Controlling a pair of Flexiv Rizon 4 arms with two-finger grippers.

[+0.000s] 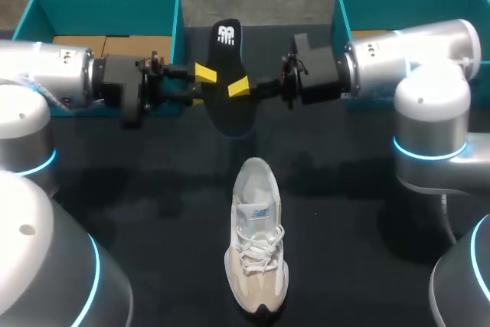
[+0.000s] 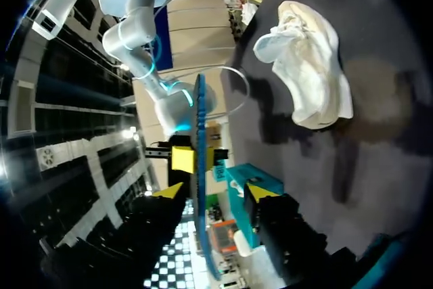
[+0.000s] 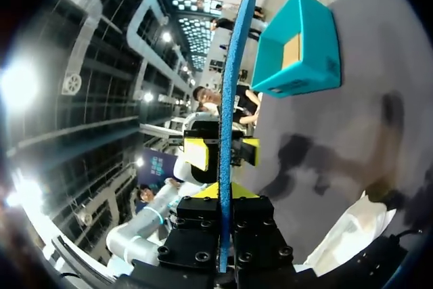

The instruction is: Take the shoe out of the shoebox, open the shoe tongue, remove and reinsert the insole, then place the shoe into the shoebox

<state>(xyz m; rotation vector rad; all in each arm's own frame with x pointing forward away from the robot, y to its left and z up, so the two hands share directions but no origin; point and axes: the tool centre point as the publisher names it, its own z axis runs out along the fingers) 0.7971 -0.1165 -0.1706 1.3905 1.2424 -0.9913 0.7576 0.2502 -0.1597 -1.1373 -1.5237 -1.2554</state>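
Insole point(image 1: 228, 109): aloft, edge-on, beyond shoe point(image 1: 256, 250) standing on table point(image 1: 145, 189). Right gripper point(image 3: 223, 194): pinching insole. Left gripper point(image 2: 215, 193): spread around insole, no grip. Risk: slip or twist from single pinch; likely misaligned re-entry into shoe.

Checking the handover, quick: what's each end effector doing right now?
Left end effector: open around the insole.
Right end effector: closed, holding the insole.

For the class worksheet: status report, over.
Right gripper shut on insole. Left gripper open around it. Shoe upright on table; nothing between insole and shoe.
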